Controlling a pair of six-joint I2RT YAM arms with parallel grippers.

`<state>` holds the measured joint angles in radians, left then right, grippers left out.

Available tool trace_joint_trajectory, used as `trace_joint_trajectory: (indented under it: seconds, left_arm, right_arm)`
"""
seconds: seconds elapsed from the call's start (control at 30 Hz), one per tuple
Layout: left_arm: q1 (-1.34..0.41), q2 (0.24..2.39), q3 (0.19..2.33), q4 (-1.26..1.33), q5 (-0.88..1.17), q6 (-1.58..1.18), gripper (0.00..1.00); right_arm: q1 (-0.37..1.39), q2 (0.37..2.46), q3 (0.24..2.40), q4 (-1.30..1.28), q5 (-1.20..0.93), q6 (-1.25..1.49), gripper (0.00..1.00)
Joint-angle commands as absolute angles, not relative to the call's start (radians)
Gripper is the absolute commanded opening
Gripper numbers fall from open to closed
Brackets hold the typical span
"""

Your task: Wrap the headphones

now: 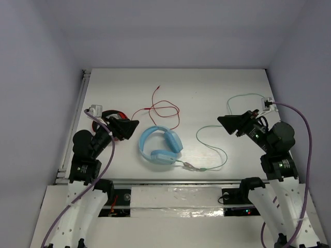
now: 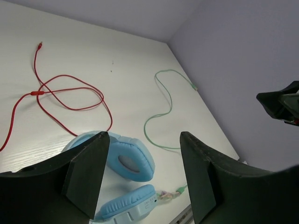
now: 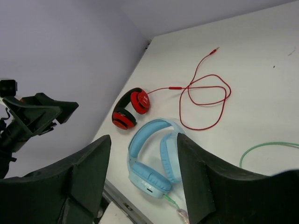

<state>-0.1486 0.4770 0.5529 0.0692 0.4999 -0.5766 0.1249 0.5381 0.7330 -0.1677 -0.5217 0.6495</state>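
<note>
Pale purple walls are closing in around a white table on this one. Left claw is gaping wide with nothing in it, and right claw is doing the same, spread open and empty. Both are pointing inward at the middle, which I'm guessing is just a ready pose before any grabbing.

Between them the blue headphones are lying flat near the front edge, cups tucked in under the band. Their green cable is trailing off the nearer cup and wandering in loose loops over toward the right claw's side. None of it is wound, so by my reckoning the wrapping isn't started yet.

Red headphones are sitting right by the left claw, and their red cable is sprawling across the table just beyond the blue set. It's coming close to the blue band, but I can't tell if it's touching. It isn't crossing the green one. That red tangle is looking like the main thing to avoid snagging.
</note>
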Motion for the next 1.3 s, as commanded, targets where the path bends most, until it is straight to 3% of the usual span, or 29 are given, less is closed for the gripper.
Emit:
trace_joint_trajectory:
  seconds: [0.0,0.07,0.1,0.13,0.17,0.23,0.27,0.3,0.4,0.6,0.67,0.8,0.9,1.03,1.13,1.27]
  left_arm:
    - [-0.144,0.515,0.586,0.103,0.552,-0.535,0.58]
    - [-0.144,0.551,0.63,0.06,0.571,-0.497,0.56]
    - [-0.144,0.589,0.647,0.048,0.577,-0.486,0.53]
    - [-0.144,0.606,0.659,0.038,0.583,-0.479,0.5]
    - [-0.144,0.639,0.681,0.025,0.581,-0.465,0.35]
    - [-0.144,0.678,0.707,0.002,0.563,-0.445,0.19]
    - [-0.144,0.696,0.739,-0.056,0.522,-0.431,0.13]
    - [-0.153,0.734,0.758,-0.081,0.5,-0.395,0.0]
    - [-0.213,0.813,0.833,-0.173,0.31,-0.344,0.0]
    - [-0.616,1.01,0.992,-0.351,-0.295,-0.304,0.0]
    - [-0.649,1.06,1.006,-0.408,-0.389,-0.319,0.04]
    - [-0.649,1.12,0.942,-0.379,-0.387,-0.328,0.28]
    - [-0.649,1.187,0.933,-0.399,-0.342,-0.328,0.4]
    - [-0.649,1.273,0.927,-0.429,-0.279,-0.29,0.55]
    - [-0.649,1.322,0.942,-0.44,-0.244,-0.272,0.63]
    - [-0.658,1.39,0.951,-0.454,-0.261,-0.27,0.67]
  right_arm:
    - [0.129,0.534,0.698,-0.091,-0.569,0.658,0.65]
    - [0.129,0.535,0.683,-0.087,-0.568,0.663,0.51]
    - [0.138,0.534,0.681,-0.09,-0.552,0.661,0.4]
    - [0.15,0.535,0.681,-0.095,-0.542,0.661,0.16]
    - [0.159,0.54,0.689,-0.097,-0.525,0.664,0.08]
    - [0.201,0.551,0.701,-0.097,-0.499,0.666,0.0]
    - [0.222,0.567,0.707,-0.097,-0.479,0.666,0.0]
    - [0.245,0.58,0.725,-0.095,-0.427,0.663,0.0]
    - [0.389,0.668,0.771,-0.107,-0.271,0.649,0.0]
    - [0.785,0.882,0.954,-0.126,0.111,0.577,0.03]
    - [0.828,0.92,0.976,-0.141,0.156,0.558,0.03]
    - [0.828,0.8,0.83,-0.034,0.124,0.583,0.05]
    - [0.828,0.726,0.772,-0.038,0.091,0.594,0.16]
    - [0.828,0.678,0.747,-0.09,0.11,0.589,0.41]
    - [0.828,0.65,0.733,-0.086,0.114,0.584,0.52]
    - [0.828,0.655,0.736,-0.097,0.106,0.577,0.53]
